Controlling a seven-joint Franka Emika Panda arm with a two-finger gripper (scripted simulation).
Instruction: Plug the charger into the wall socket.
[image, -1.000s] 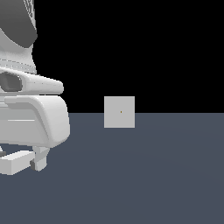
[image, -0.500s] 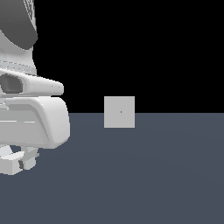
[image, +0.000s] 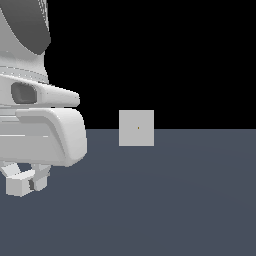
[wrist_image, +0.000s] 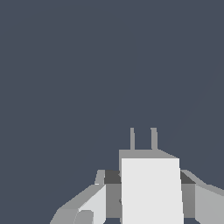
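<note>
One charger (wrist_image: 151, 190), white and oblong, with two thin grey prongs (wrist_image: 143, 138) at its far end; it sits between the fingers of the one gripper (wrist_image: 148, 194), which press against both of its long sides, so the hand is clamped on it. In the exterior view the same block (image: 19, 185) shows low at the exterior view's left, under the bulky white arm (image: 42, 135), with the gripper (image: 27, 180) around it and just above the floor; whether it touches the floor cannot be told. One wall socket (image: 136, 128), a flat upright light-grey square plate with a single tiny dark dot at its centre, stands on the floor near the horizon line, well apart from the charger and toward the exterior view's right of it. One surface: a plain slate-blue floor (image: 165, 200), uniform and unmarked, filling the lower half of the exterior view and the whole background of the wrist view. Behind it, one flat black backdrop (image: 175, 55) with no visible walls or fittings. The socket does not appear in the wrist view.
</note>
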